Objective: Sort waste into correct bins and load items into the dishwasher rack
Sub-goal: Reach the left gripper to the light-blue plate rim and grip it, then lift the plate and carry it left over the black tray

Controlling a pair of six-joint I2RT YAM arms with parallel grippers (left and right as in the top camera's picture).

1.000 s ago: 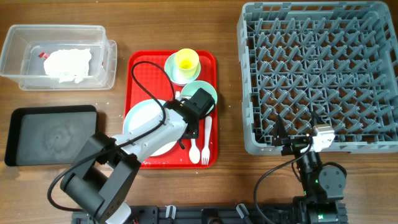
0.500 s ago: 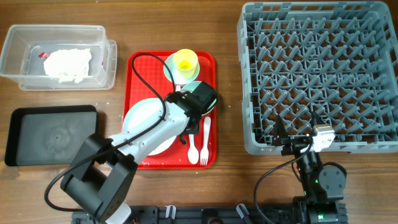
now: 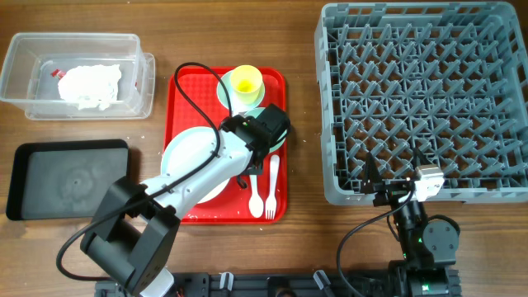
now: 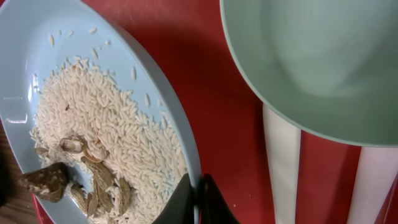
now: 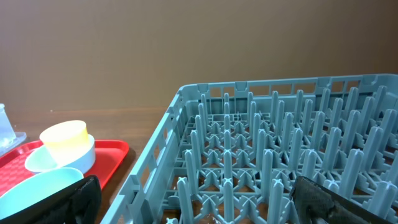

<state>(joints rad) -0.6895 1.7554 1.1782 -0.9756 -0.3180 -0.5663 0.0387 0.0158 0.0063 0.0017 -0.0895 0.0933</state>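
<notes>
My left gripper (image 4: 198, 200) is shut on the right rim of the round white plate (image 4: 18, 74), which holds pale rice crumbs and brownish food scraps (image 4: 81, 180). In the overhead view the gripper (image 3: 252, 161) sits over the plate (image 3: 188, 161). The mint green bowl (image 3: 277, 114) (image 4: 311, 56) lies just beyond it. The yellow cup (image 3: 247, 80) stands in the pale blue bowl (image 3: 227, 91). The white fork (image 3: 257, 200) and spoon (image 3: 273, 183) lie beside the plate. My right gripper (image 5: 202, 199) is open and empty at the grey dishwasher rack's (image 3: 425, 99) front edge.
The dishes and cutlery sit on a red serving tray (image 3: 186, 91). A clear plastic box (image 3: 140, 91) at the back left holds the crumpled napkin (image 3: 89, 85) and a red-and-white wrapper (image 3: 56, 73). A black tray (image 3: 70, 177) lies in front of the box.
My left gripper has shifted a little toward the back of the tray, and the plate has moved slightly with it. The right arm has not moved.
</notes>
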